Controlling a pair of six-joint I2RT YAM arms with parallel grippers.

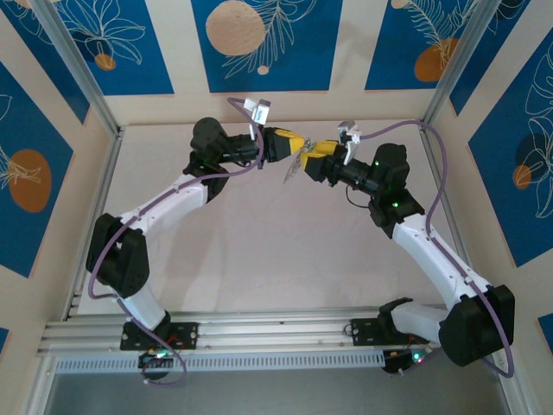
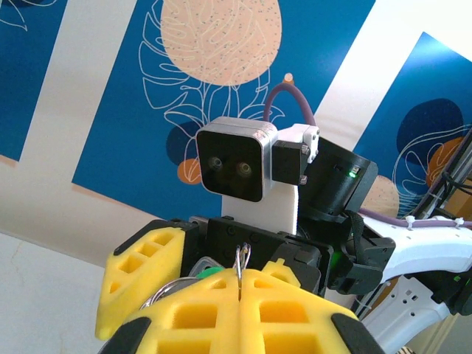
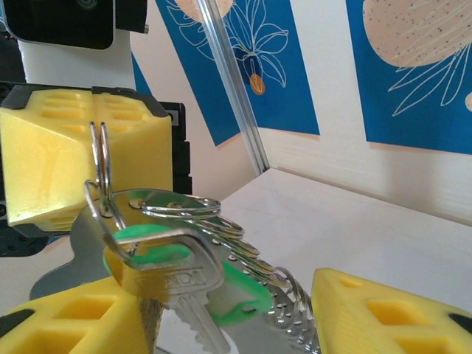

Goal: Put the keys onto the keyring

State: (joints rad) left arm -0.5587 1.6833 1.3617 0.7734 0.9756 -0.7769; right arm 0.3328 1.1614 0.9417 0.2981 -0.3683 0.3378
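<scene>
Top view: both arms are meeting above the far centre of the tabletop point(image 1: 259, 259), at 12 o'clock from the bases.

- Left gripper point(image 2: 240, 295) is reaching in from 9 o'clock. Its jaws are pressed together, pinching a thin wire loop of the keyring point(image 3: 177, 206) at their seam.
- Right gripper point(image 1: 313, 157) is facing it from 3 o'clock with jaws spread. The key point(image 3: 181, 276) is lying against its 7 o'clock finger point(image 3: 66, 324); the other finger point(image 3: 383, 310) is sitting well apart at 4 o'clock.
- The keyring is hanging in the air between the two grippers, off the tabletop. In the right wrist view its fringe of small silvery pieces is trailing toward 5 o'clock.

Step in hand, as I am judging it: feeding the key onto the ring. A wire is crossing the key's green head, but I cannot tell whether it is passing through the hole.

Doing it well:
- The left gripper is acting as the vice, so only the right should be moving.
- The right is needing a two-sided pinch on the blade, leaving the head free.
- It should then be turning the key along the wire's curve, not pulling straight.
- Slow moves only. A loose key is likely dropping to the tabletop.

Room:
- The rear wall point(image 1: 164, 108) is sitting close at 12 o'clock.
- The right arm's wrist camera point(image 2: 232, 158) and the purple cable point(image 2: 291, 96) are crowding the meeting point.
- Open room is lying toward 6 o'clock, over the tabletop between the arms.
</scene>
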